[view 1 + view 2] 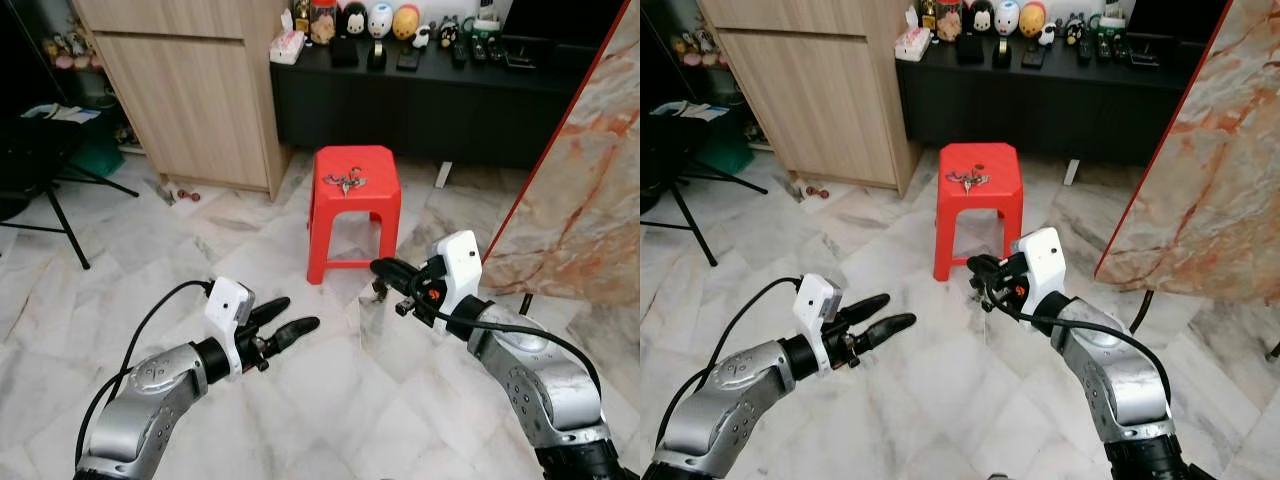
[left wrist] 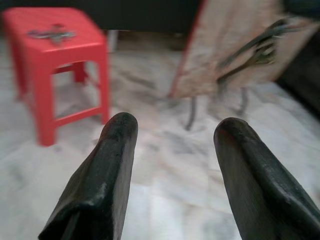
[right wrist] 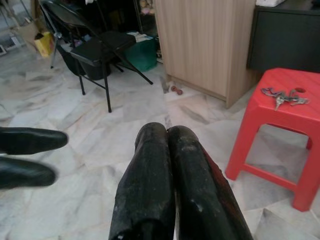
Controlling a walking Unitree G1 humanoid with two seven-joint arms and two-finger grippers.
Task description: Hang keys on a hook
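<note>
The keys (image 1: 349, 181) lie flat in a small tangle on top of the red stool (image 1: 352, 215), near the middle of the seat, with their long run roughly side to side across it. The stool stands on the marble floor (image 1: 200, 260) ahead of the robot, in front of a dark low cabinet (image 1: 420, 100) and just beside a wooden cupboard (image 1: 190, 90).

Both arms are raised in front of the body, well short of the stool. The right gripper (image 1: 385, 268) has its two fingers closed on a small metal object, pointing inward and forward; the keys lie ahead of it and slightly to its left, higher in the head view. The left gripper (image 1: 290, 322) has its fingers spread apart, empty, and sits lower and further from the stool. The right arm looks the nearer one to reach the keys, though the robot probably has to step closer first.

A tilted marble slab (image 1: 590, 190) leans at the right. No hook can be made out.
</note>
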